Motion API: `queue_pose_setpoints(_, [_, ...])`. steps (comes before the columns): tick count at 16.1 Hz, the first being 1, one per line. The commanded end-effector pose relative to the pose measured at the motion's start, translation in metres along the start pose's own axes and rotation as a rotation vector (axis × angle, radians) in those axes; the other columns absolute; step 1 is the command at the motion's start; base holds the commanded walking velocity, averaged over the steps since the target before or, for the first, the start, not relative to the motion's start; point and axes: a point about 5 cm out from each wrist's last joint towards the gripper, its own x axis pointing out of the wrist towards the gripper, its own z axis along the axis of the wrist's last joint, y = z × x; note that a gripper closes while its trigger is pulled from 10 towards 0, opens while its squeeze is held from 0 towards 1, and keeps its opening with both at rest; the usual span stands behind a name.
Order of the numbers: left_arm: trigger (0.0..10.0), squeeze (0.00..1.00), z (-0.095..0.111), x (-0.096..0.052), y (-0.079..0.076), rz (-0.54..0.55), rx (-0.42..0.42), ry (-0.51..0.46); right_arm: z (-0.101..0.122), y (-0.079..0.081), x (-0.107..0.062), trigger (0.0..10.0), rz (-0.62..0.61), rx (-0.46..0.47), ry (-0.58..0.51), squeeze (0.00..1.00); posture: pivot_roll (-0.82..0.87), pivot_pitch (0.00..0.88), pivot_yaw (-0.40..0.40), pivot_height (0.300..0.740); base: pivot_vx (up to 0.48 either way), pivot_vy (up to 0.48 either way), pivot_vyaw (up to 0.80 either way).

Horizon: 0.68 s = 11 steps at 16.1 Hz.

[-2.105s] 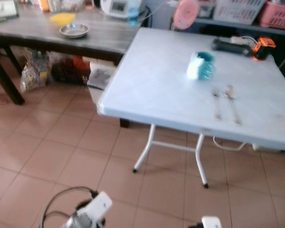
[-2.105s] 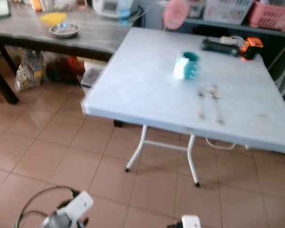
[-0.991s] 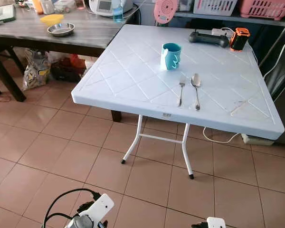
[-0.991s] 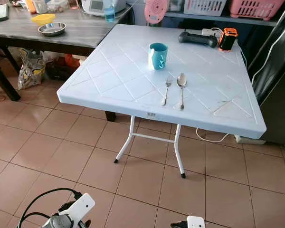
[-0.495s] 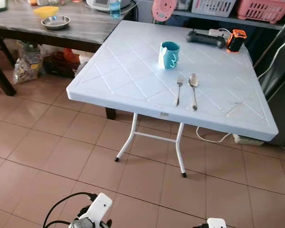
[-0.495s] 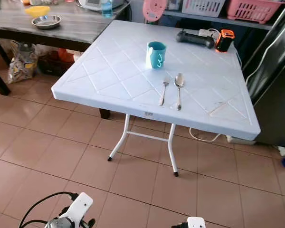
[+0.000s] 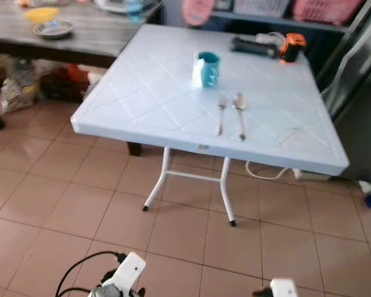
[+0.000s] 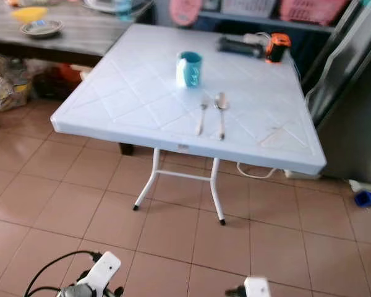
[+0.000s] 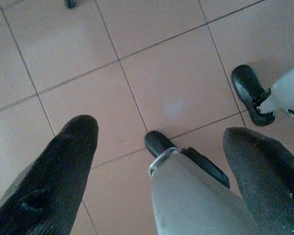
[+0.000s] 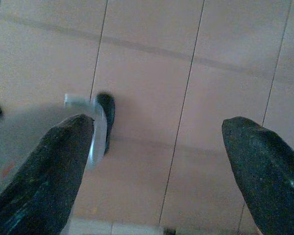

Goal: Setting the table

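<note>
So right now I'm standing well back from the white bench [image 7: 142,99], looking down at it across the tiled floor [image 7: 62,204], and both arms just hang low. The left gripper [image 9: 159,147] points at the floor with its fingers spread wide and nothing between them, and the right gripper [image 10: 157,161] is the same, wide apart over bare tile.

On the white bench there's a teal mug [image 7: 206,69] about mid-way across, set toward the far edge. Nearer the front edge a fork [image 7: 221,114] and a spoon [image 7: 239,114] lie side by side, just beside each other but not touching, handles pointing at me. A black device [image 7: 253,44] and an orange gadget [image 7: 289,47] sit at the far right corner. The dark bench [image 7: 80,34] off to the far left has a metal bowl [image 7: 52,28] on it.

My guess is the step is still the approach. I'd walk up square to the front edge, stop clear of the bench's legs, and let the blur settle before raising either arm. The cutlery lies flat, so it'll want a low, careful pinch.
</note>
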Motion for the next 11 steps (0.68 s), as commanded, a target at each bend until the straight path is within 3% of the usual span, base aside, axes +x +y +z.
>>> queue_pose_setpoints(1, [10.0, 0.0, -0.006, -0.001, 0.0, -0.004, 0.011, 0.02, -0.004, -0.002, -0.001, 10.0, -0.011, 0.016, 0.019, 0.0, 0.1, 0.108, -0.044, 0.74, 0.0, 0.0, 0.0])
queue_pose_setpoints(8, [10.0, 0.0, -0.001, -0.001, 0.004, 0.004, 0.023, -0.015, -0.017, -0.002, -0.005, 10.0, -0.008, -0.003, 0.054, 0.0, 0.11, 0.072, -0.038, 0.74, 0.0, 0.0, 0.0])
queue_pose_setpoints(11, [10.0, 0.0, 0.001, -0.001, 0.005, 0.001, 0.025, -0.017, -0.012, -0.005, -0.003, 10.0, -0.015, 0.002, 0.039, 0.0, 0.12, 0.055, -0.027, 0.74, 0.0, 0.0, -0.59])
